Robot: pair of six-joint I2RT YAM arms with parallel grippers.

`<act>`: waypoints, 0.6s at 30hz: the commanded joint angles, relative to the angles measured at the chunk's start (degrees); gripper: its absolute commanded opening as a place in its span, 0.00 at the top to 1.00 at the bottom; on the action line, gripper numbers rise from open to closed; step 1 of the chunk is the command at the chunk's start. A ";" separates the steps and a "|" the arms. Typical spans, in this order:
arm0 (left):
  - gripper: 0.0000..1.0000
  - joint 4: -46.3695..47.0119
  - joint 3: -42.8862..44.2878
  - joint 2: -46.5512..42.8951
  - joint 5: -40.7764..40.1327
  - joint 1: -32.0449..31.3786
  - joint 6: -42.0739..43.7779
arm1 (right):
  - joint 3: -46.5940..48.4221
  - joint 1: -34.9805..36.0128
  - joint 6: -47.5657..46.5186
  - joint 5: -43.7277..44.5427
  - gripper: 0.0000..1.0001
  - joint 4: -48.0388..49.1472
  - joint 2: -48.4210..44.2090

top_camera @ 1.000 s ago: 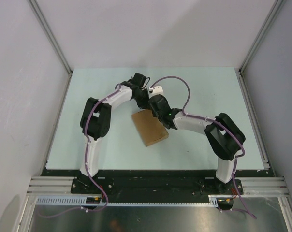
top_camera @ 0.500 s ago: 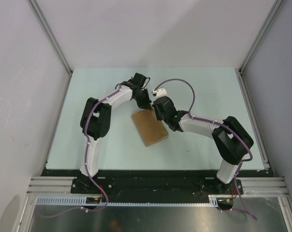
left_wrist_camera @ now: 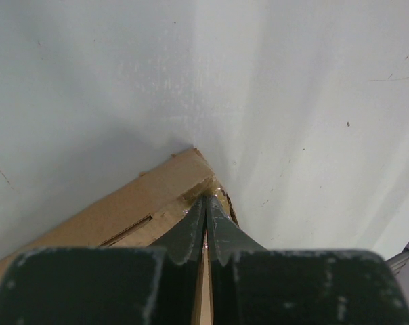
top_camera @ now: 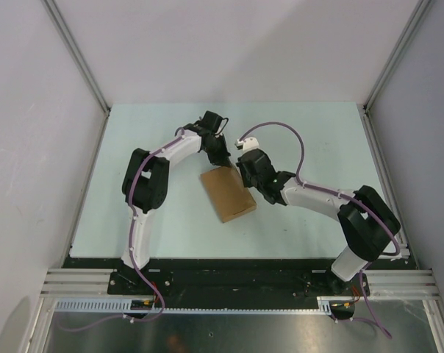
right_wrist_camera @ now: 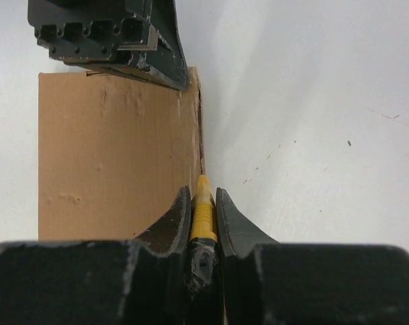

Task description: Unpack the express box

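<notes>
The tabletop [top_camera: 156, 140] holds the brown express box [top_camera: 227, 193], lid closed. The left gripper [left_wrist_camera: 205, 203] rests closed at the box's far corner. The right gripper [right_wrist_camera: 203, 191] squeezes a yellow knife [right_wrist_camera: 204, 213] at the box's side edge. Opening and emptying look left to do.

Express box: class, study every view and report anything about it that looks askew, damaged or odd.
The express box lies askew to the table edges, and the right wrist view shows shallow dents in its top face.
</notes>
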 commanded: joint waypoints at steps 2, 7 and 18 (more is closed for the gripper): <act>0.94 -3.30 -1.97 2.57 -5.92 0.02 0.76 | -1.91 0.69 0.52 -0.68 1.00 -3.92 -3.84; 0.95 -3.21 -2.32 2.75 -5.74 0.02 1.03 | -3.93 1.30 1.75 -1.47 1.00 -4.63 -4.63; 0.95 -3.30 -2.40 3.10 -5.30 0.02 0.85 | -5.69 1.92 4.30 -0.95 1.00 -5.42 -4.29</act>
